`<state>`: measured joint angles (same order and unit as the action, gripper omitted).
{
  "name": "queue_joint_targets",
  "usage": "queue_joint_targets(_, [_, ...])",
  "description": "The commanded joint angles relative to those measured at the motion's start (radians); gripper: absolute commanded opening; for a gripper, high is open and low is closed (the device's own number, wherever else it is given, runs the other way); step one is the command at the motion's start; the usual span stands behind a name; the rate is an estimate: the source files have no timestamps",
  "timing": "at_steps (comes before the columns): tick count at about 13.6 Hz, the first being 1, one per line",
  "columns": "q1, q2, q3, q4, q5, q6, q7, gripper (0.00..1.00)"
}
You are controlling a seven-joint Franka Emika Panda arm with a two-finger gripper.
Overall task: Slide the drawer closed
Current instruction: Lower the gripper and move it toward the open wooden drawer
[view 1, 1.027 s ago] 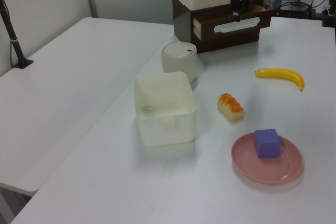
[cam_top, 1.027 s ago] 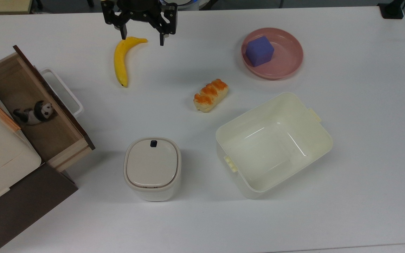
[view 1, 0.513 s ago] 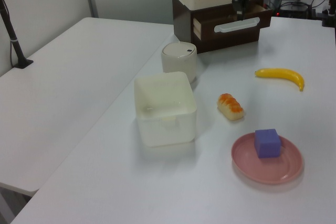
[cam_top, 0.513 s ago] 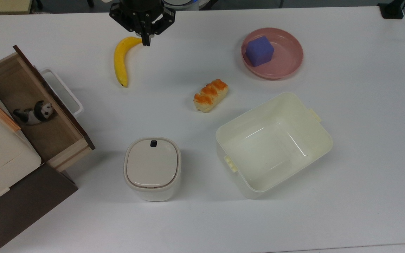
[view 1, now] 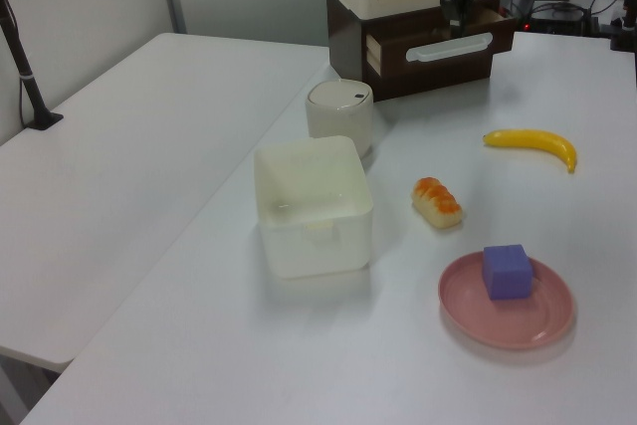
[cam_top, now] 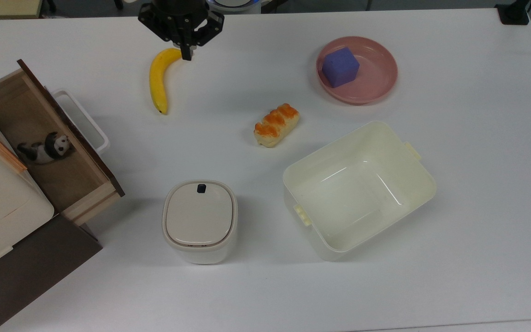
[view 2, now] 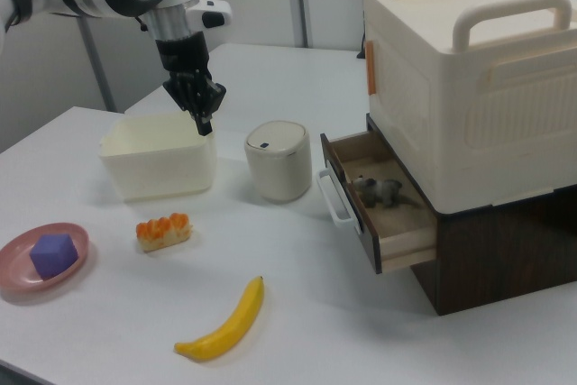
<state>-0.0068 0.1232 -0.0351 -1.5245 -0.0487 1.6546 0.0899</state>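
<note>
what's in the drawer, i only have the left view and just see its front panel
observer: a small panda toy lies on the floor of the open drawer, seen in the top view.
operator: is the gripper on the handle? it overlaps it for me
observer: no. In the right view the gripper hangs well apart from the white handle; in the top view it sits over one end of the banana.
operator: fingers open?
observer: shut, with nothing between them in the top view.

In the top view's left the drawer holds what seems a toy panda
</note>
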Motion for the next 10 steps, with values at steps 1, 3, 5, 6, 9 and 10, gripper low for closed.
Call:
queue_joint_targets(1, [-0.039,-0.005,-0.006,-0.005,0.055,-0.013,0.148,0.0])
queue_joint_targets(3, [-0.061,-0.002,-0.006,-0.014,0.073,0.003,0.197,0.0])
queue_joint_targets(5, [-0.09,-0.002,-0.006,-0.054,0.078,0.075,0.282,0.0])
queue_joint_targets(6, [-0.1,-0.002,-0.006,-0.08,0.078,0.114,0.334,0.0])
queue_joint_targets(9, [-0.139,-0.002,-0.009,-0.21,0.067,0.276,0.456,0.0])
queue_joint_targets(10, [-0.157,-0.001,-0.011,-0.232,0.066,0.312,0.479,0.0])
